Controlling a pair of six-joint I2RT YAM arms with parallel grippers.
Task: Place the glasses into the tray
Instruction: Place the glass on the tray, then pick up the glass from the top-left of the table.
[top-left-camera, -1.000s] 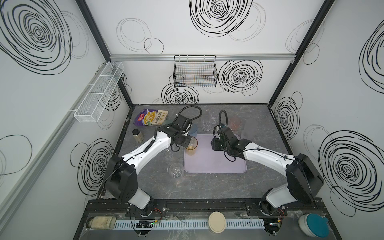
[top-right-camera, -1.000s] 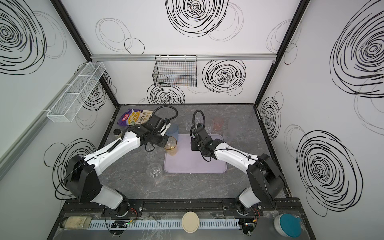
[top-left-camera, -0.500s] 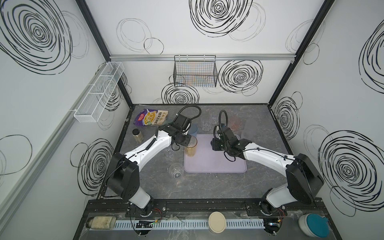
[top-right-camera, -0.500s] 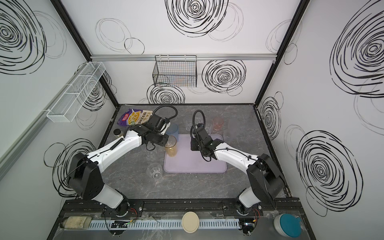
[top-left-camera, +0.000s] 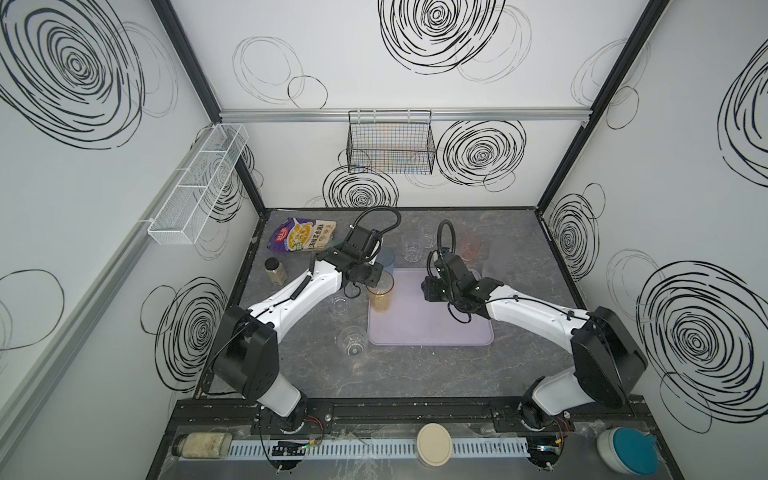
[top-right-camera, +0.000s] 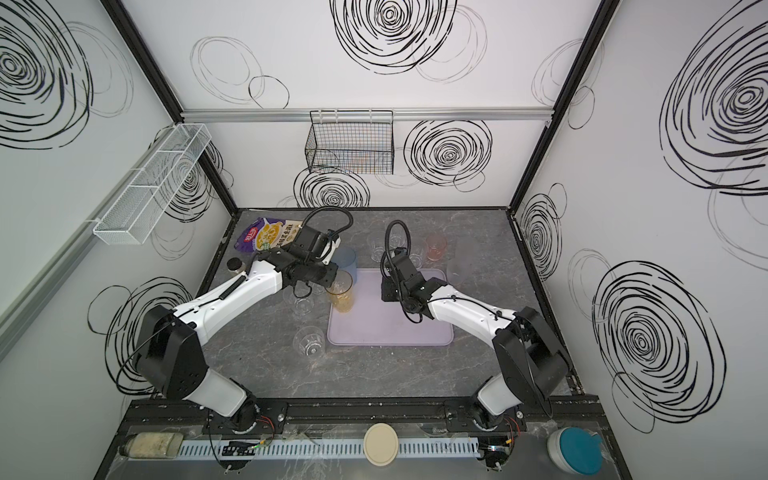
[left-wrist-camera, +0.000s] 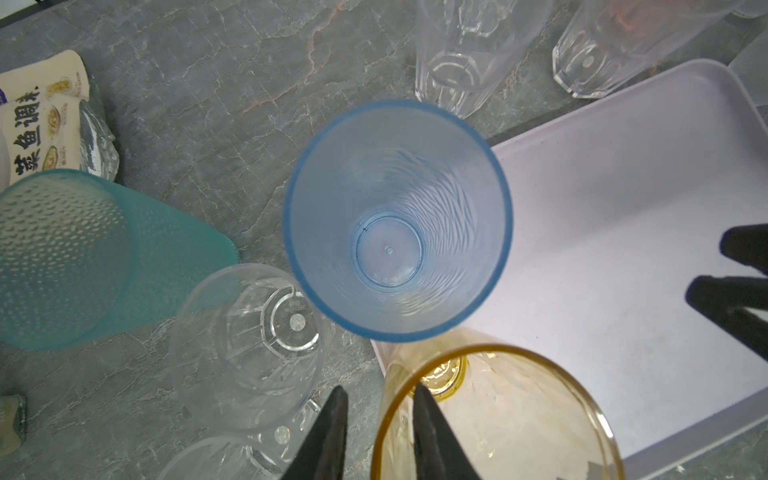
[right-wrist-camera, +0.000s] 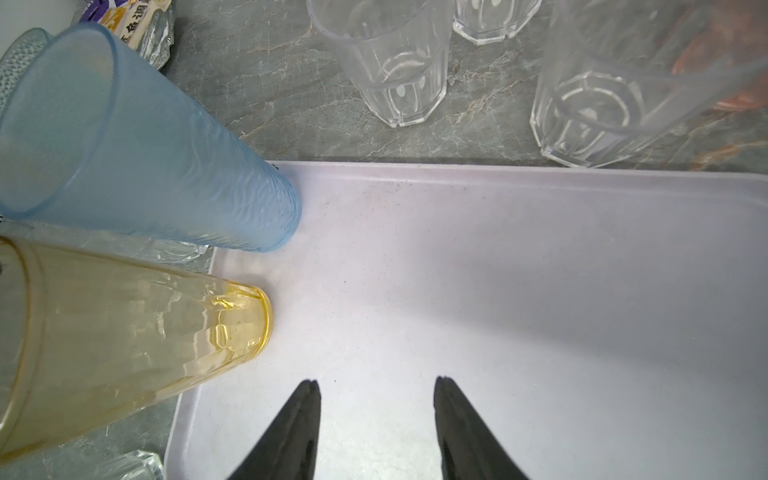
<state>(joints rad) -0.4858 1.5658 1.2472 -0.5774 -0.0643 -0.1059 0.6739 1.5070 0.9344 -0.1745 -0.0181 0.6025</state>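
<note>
Left pincer (top-left-camera: 375, 277) and right pincer (top-left-camera: 429, 289), in a top view: hang at lavender tray (top-left-camera: 436, 332) on grey marbled tabletop (top-left-camera: 415, 374), swirl-painted walls (top-left-camera: 374, 62) around. Left wrist: jaws apart astride rim of amber glass (left-wrist-camera: 498, 415), upright in tray. Right wrist: jaws apart, holding nothing.

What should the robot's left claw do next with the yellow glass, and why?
Probably lift the left claw straight up. The amber glass already stands upright on the tray, and the claw's jaws are parted, one each side of its rim, so rising clear should leave it standing without tipping it.
</note>
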